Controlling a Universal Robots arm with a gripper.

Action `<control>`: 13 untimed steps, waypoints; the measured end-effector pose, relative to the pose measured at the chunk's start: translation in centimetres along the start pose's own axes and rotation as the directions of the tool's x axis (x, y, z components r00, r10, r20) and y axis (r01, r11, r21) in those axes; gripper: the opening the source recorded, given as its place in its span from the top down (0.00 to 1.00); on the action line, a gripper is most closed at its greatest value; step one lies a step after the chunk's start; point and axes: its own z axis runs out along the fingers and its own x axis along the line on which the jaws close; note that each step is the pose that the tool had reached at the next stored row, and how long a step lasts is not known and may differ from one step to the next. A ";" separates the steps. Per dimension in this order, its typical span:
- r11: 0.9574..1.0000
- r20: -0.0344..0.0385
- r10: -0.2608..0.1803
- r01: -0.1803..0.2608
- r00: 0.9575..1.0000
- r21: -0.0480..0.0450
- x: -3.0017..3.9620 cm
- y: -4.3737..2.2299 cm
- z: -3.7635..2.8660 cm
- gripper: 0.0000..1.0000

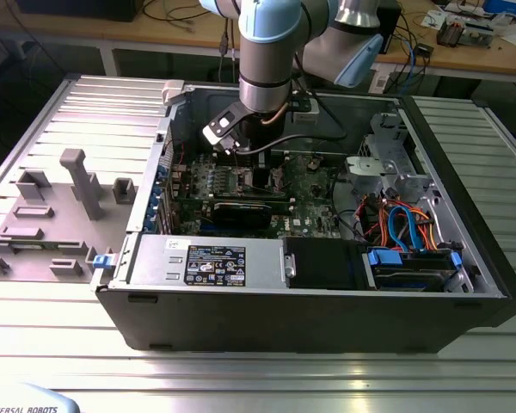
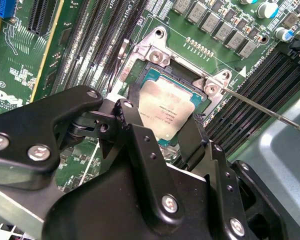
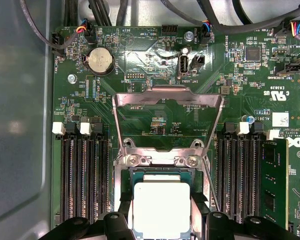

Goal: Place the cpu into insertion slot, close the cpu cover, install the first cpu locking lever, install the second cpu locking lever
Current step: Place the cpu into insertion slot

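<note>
Watching the feeds from my desk: the gripper [image 2: 160, 131] is down inside the computer case [image 1: 327, 318], over the green motherboard [image 3: 155, 55]. Its black fingers [image 2: 126, 114] press on opposite edges of the cpu [image 3: 161, 207], pinching it. The cpu lies level within the insertion slot [image 2: 155, 47], between the banks of memory slots [image 3: 82, 175]. I cannot tell whether it is fully seated. The cpu cover [image 3: 168, 93] stands swung open, hinged at the slot's edge. One thin locking lever [image 2: 262, 111] sticks out from the slot's corner.
</note>
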 end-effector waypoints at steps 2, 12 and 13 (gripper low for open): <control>1.000 0.000 0.000 0.000 1.000 0.000 0.00 0.00 0.00 0.46; 1.000 0.000 0.000 0.000 1.000 0.000 -0.01 -0.01 0.03 0.46; 1.000 0.000 0.000 0.000 1.000 0.000 -0.01 -0.01 0.03 0.46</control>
